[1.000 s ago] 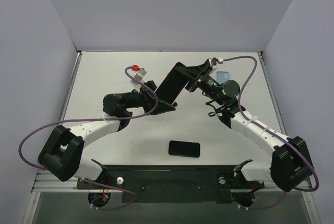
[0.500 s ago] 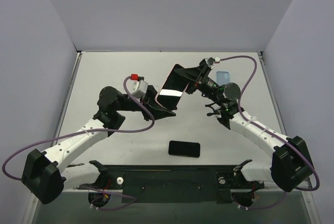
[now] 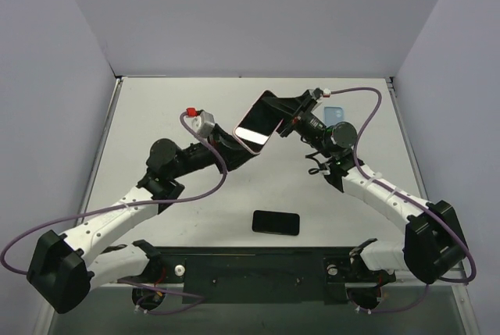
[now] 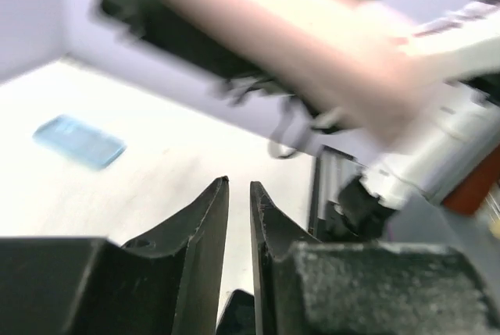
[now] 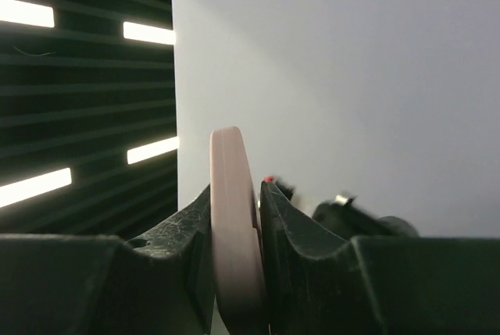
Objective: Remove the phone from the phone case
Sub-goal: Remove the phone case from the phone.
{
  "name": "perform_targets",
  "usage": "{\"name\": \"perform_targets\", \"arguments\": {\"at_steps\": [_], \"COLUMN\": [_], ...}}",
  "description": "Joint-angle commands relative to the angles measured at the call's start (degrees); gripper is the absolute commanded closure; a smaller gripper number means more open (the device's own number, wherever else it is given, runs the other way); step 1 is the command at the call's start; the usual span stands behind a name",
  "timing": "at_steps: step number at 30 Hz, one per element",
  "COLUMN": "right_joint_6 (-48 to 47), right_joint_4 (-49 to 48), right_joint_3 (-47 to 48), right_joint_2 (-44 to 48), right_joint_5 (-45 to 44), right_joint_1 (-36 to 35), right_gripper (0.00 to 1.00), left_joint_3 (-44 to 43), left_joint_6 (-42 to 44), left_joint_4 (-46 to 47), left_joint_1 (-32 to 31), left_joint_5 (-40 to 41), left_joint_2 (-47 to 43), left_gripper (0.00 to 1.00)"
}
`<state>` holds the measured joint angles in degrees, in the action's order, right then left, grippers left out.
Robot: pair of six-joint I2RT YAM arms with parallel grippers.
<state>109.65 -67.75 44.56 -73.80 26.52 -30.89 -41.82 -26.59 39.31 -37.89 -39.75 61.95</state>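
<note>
aloft, pink case (image 3: pixel 255 124) clamped in right end effector (image 5: pixel 234 204)

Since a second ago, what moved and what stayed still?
The right fingers kept holding the pink phone case tilted, so its pink edge and shiny screen show from above. The left arm swung lower; the left fingers are closed on nothing below the case. The black phone and blue item stayed put.

Slim pink phone case (image 3: pixel 245 143), glossy black-screened phone (image 3: pixel 258 126) seated inside. Off the table, far-centre, tilted, screen up with glare. Case edge pinched in right gripper (image 3: pixel 283 116).
</note>
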Motion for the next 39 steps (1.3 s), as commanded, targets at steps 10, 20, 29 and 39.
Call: {"name": "perform_targets", "arguments": {"at_steps": [10,20,29,39], "right_joint_6": [-18.1,-31.1,-32.1,-34.5], "right_joint_4": [16.5,29.7,29.1,30.9], "right_joint_3": [6.7,7.0,6.7,7.1], "right_joint_2": [11.1,14.4,14.5,14.7], "right_joint_5": [4.5,3.4,5.6,5.7], "right_joint_1": [2.2,7.3,8.3,8.0], "right_gripper": [1.00,1.00,1.00,1.00], "left_joint_3": [5.5,7.2,6.1,5.7], "left_joint_6": [-10.0,-24.0,-45.2,-52.1], "left_joint_4": [-2.0,-6.1,3.2,13.2], "left_joint_1": [-1.0,-0.4,1.1,1.2], "left_joint_5": [7.2,12.0,15.1,15.1], "left_joint_2": [-3.2,-17.3,-10.5,-5.2], "left_gripper": [0.65,0.39,0.29,0.30]}}
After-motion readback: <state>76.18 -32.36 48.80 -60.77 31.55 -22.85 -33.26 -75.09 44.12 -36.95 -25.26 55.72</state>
